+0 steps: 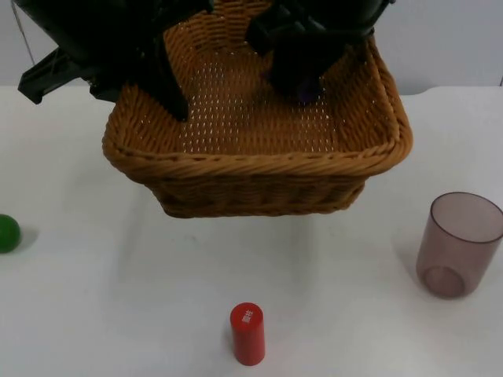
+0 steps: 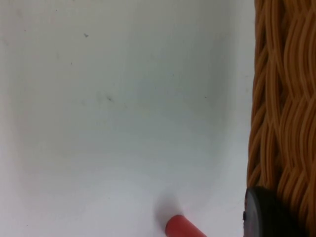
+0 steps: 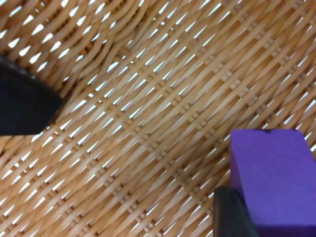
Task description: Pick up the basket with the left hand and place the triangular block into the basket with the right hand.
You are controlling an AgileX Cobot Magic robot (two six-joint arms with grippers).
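You have the basket [image 1: 259,149] lifted clear of the table [image 1: 94,298]: its shadow lies apart from its base on the white surface, and it tilts a little toward the front edge, so the open mouth faces upward where the other arm can reach in. The left gripper [image 1: 169,94] comes down at the basket's left rim, and in the left wrist view a black fingertip [image 2: 266,215] lies against the woven wall, so I judge it clamped on that rim, carrying the load. The right gripper [image 1: 302,78] hangs inside the basket near its far right part, and it is closed on the purple block [image 3: 271,182]; the right wrist view shows the block pinned beside a finger, close above the woven floor. Holding it low there makes sense: a short drop keeps the block from bouncing out. Whether it already touches the weave I cannot tell. In my judgement the step in hand is the release, and the basket should be held steady while the fingers part. Elsewhere on the table, a red cylinder [image 1: 247,334] stands near the front edge, a translucent cup [image 1: 460,243] stands toward the right edge, and a green ball [image 1: 8,232] sits at the left edge, all well apart from the basket.
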